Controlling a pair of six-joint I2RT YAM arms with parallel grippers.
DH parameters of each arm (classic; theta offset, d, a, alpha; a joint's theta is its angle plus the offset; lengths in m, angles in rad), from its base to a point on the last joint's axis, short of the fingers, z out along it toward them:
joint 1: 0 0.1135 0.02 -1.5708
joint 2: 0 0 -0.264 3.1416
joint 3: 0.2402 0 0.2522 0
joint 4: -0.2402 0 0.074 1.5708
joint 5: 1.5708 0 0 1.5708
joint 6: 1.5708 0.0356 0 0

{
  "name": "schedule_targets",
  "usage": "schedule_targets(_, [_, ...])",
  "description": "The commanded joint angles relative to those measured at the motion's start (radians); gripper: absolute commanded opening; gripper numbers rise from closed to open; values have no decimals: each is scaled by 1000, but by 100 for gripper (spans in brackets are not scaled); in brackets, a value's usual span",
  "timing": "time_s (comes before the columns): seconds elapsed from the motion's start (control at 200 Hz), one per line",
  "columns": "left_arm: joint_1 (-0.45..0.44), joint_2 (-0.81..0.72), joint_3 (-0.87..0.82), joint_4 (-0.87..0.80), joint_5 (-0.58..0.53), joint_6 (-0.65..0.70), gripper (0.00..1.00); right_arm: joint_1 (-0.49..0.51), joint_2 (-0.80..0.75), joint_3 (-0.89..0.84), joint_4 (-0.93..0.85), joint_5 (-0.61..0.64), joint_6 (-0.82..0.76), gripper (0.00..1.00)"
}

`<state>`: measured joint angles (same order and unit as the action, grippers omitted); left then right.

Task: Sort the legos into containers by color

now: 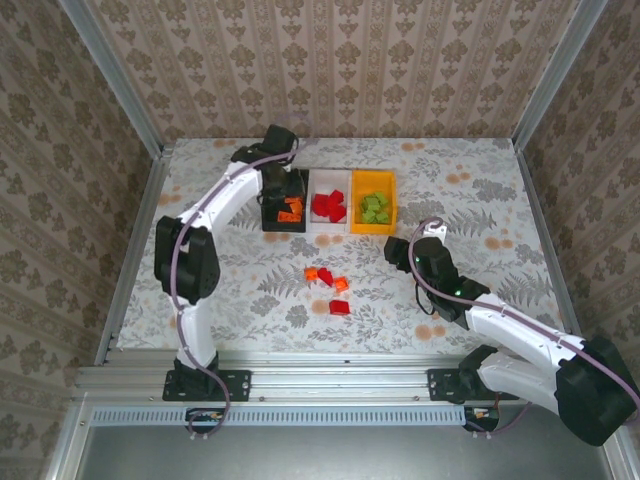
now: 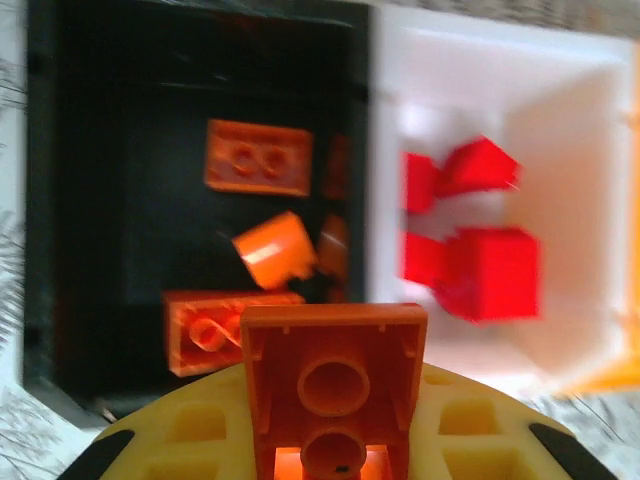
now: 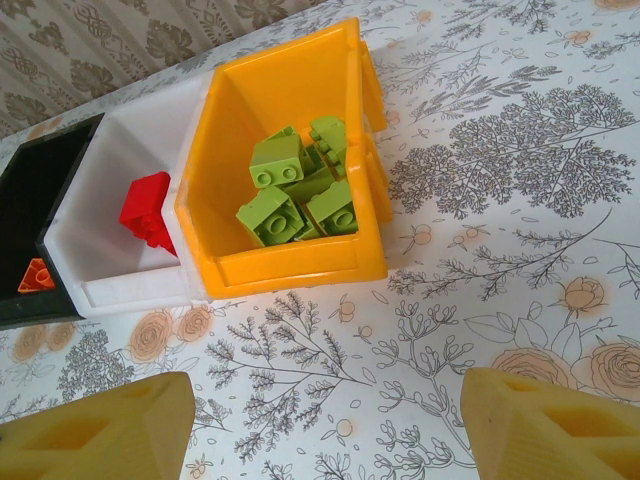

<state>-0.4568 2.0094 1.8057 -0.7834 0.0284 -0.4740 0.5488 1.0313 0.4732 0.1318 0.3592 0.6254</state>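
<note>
Three small rectangular plastic bins stand touching in a row toward the far side of the floral-patterned counter (image 1: 230,290): a black bin (image 1: 284,228) on the left, a white bin (image 1: 328,227) in the middle and an orange-yellow bin (image 3: 290,265) on the right. The left arm reaches out over the black bin, and its left hand (image 1: 289,188) hangs above that bin, clenched on a small orange plastic brick (image 2: 333,370), which it holds upright with the hollow underside facing the wrist camera. Below it, inside the black bin, lie several loose orange bricks (image 2: 258,157), one flat with its hollow underside up, another tilted on an edge. The white bin holds a cluster of red plastic bricks (image 2: 480,270), and the orange-yellow bin holds a heap of light green plastic bricks (image 3: 300,190) lying against one another at different angles. The right hand (image 3: 325,425) hovers over bare counter near the orange-yellow bin's near right corner, released, its yellow fingers (image 3: 110,430) spread wide with nothing between them. On the open counter in front of the bins, well apart from both hands, four bricks lie loose: a small orange brick (image 1: 311,273) just beside a red brick (image 1: 325,276), another orange brick (image 1: 342,284) near them, and a second red brick (image 1: 340,307) a little closer to the arm bases.
</note>
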Motion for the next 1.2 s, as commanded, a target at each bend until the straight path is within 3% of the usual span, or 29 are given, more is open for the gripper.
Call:
schedule_targets(0.0, [-5,84,64,-69,8,54,17,-3,4,-7,26,-12,-1,72])
schedule_targets(0.125, [42,161,140,-90,14,44,20,-4,10,-7,29,-13,0,72])
schedule_targets(0.225, [55,203,175,-108,17,34,29,-4,19,-5,32,-17,1,72])
schedule_targets(0.355, [51,205,193,-147,25,10,49,-4,33,-2,31,-18,2,72])
schedule_targets(0.495, [14,88,147,-128,22,16,73,-4,31,2,29,-32,3,72])
schedule_targets(0.59, [-33,1,92,-118,11,15,79,-4,29,1,29,-36,4,72])
schedule_targets(0.78, [-157,-198,-252,34,12,-57,78,-2,57,21,32,-99,-22,70])
schedule_targets(0.87, [-200,-315,-465,141,-12,-121,78,57,136,78,12,-117,-93,65])
schedule_targets(1.085, [-200,-582,-992,452,-28,-308,77,248,405,258,-75,-90,-266,64])
schedule_targets(1.195, [-198,-700,-1095,435,-56,-330,77,276,471,296,-83,-129,-301,65])
